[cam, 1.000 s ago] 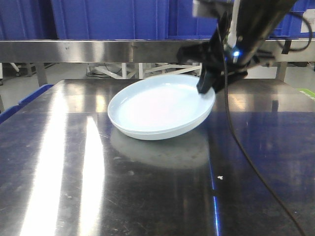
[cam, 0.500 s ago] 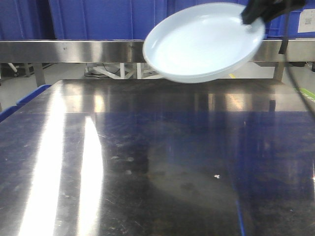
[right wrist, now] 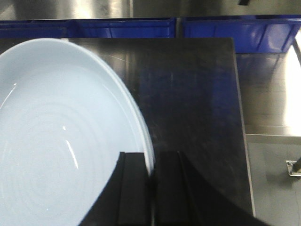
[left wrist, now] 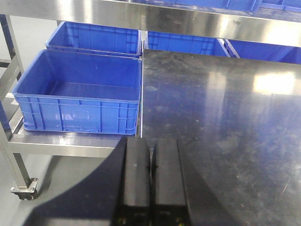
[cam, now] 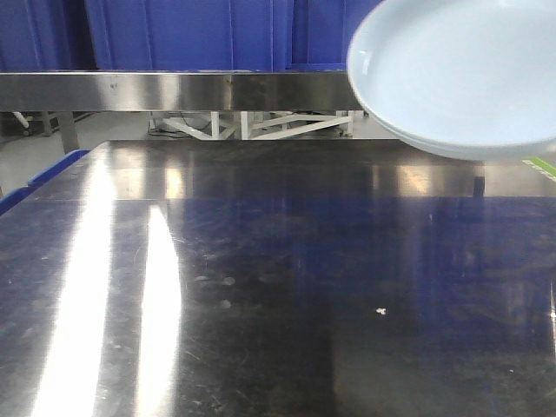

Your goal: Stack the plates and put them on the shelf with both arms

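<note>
Two pale blue-white plates [cam: 460,69] hang stacked in the air at the top right of the front view, above the steel table [cam: 261,261], with no arm showing there. In the right wrist view my right gripper [right wrist: 151,162] is shut on the near rim of the plates [right wrist: 61,141], one finger inside and one outside. My left gripper [left wrist: 150,141] is shut with nothing in it and hovers over the left edge of the table [left wrist: 225,117].
A steel shelf edge [cam: 174,89] runs across the back of the table with blue crates [cam: 191,35] behind it. Blue crates [left wrist: 80,89] sit on a lower rack left of the table. More blue crates [right wrist: 127,28] lie past the table's far edge.
The stacked plates have gone from the table up and to the right, held by the right gripper. The right arm has left the front view.
</note>
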`<state>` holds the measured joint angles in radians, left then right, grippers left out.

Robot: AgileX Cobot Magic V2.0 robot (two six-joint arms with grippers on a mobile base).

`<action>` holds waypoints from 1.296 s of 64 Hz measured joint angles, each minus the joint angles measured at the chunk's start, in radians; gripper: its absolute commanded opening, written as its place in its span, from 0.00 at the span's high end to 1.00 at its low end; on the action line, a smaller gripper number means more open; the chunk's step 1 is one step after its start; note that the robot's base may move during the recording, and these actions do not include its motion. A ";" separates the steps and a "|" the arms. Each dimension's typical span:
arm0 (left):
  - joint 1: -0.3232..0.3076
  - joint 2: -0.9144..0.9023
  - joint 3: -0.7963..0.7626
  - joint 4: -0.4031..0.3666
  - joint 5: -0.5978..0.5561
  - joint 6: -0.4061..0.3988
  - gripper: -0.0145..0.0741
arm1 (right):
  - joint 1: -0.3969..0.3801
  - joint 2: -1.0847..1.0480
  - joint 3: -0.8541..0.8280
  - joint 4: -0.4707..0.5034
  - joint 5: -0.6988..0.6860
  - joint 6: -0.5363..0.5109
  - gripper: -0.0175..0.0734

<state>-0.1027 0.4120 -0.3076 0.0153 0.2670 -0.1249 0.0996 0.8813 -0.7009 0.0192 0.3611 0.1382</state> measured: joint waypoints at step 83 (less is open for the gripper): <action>0.000 0.000 0.000 0.001 0.000 0.000 0.74 | -0.018 -0.274 0.161 0.003 0.014 -0.003 0.79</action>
<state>-0.1027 0.4120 -0.3076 0.0158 0.2670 -0.1249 0.0815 0.6068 -0.5395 0.0223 0.3750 0.1356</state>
